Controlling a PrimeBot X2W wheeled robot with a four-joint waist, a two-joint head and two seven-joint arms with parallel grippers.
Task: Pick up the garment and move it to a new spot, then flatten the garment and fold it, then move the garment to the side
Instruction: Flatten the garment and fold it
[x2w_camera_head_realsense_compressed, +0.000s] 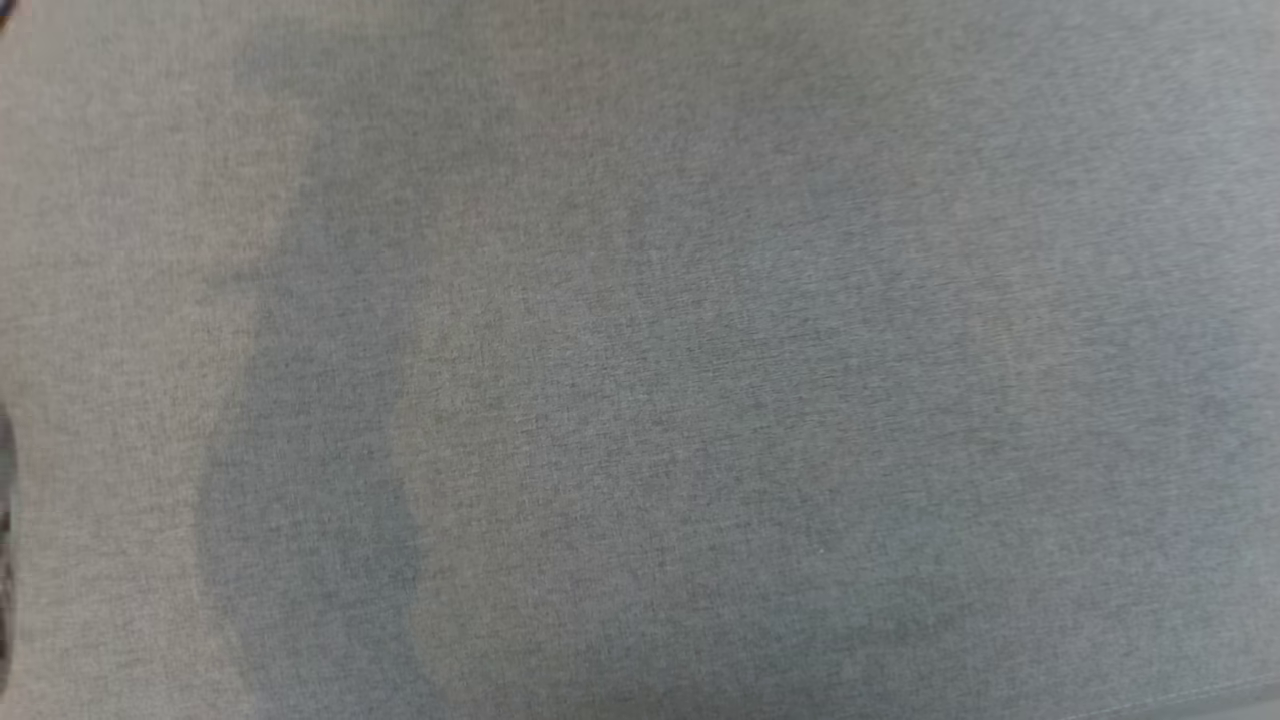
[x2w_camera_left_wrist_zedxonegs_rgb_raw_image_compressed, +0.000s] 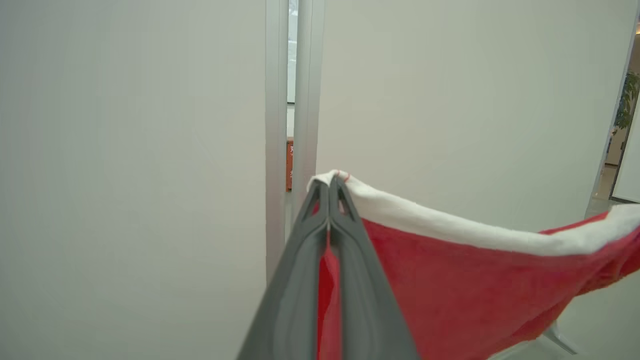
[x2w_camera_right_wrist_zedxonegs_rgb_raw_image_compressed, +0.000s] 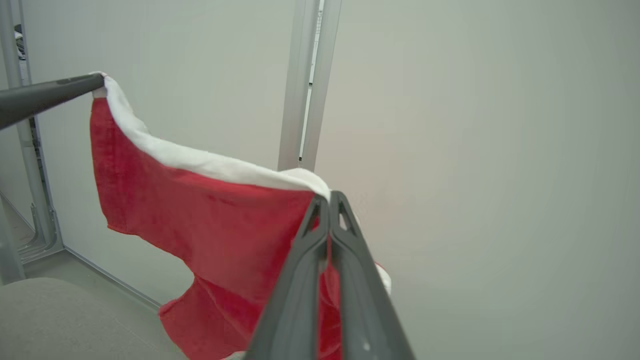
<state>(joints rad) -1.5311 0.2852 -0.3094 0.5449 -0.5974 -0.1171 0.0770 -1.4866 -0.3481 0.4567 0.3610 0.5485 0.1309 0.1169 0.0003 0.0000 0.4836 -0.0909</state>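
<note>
Plush red garment (x2w_camera_left_wrist_zedxonegs_rgb_raw_image_compressed: 450, 290); matt woven surface (x2w_camera_head_realsense_compressed: 640, 360)

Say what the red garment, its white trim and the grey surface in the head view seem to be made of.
Red garment: looks like plush or fleece fabric, matte, with a short nap and soft drape. White trim: likely a soft fabric, smooth along its edge. Grey surface: woven upholstery cloth, matte, with a fine heathered weave.

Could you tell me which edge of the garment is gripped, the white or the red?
The white-trimmed edge: left gripper and right gripper pinch its ends, while the red hem hangs free.
</note>
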